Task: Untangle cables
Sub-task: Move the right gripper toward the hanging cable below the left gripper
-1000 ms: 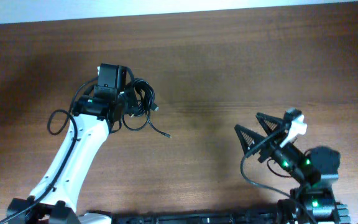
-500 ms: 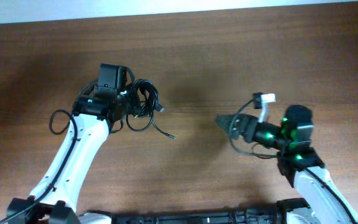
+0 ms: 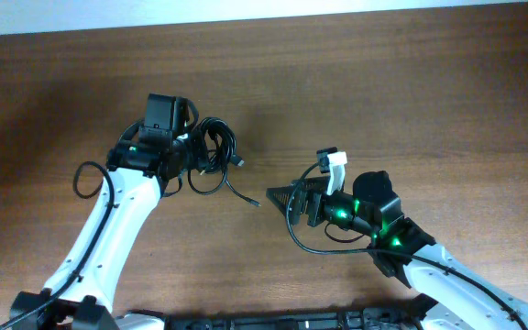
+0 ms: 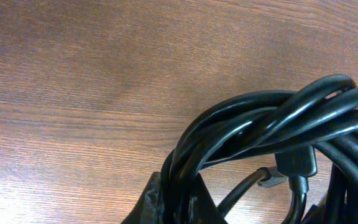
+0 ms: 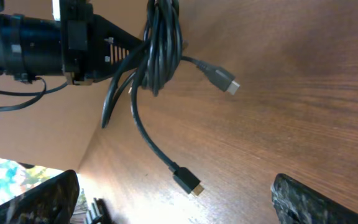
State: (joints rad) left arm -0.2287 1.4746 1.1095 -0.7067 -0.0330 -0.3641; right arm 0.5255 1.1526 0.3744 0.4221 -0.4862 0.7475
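The left gripper (image 3: 193, 152), its fingertips buried in the coil at upper left, clamps the cables (image 3: 216, 145). The right gripper (image 3: 282, 195) gapes wide at centre above the brown wooden table (image 3: 411, 82).

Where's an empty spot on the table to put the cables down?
The far strip of table is all bare, and so is its right side. It is crowded in the middle, between the cables in the left gripper and the open right gripper.
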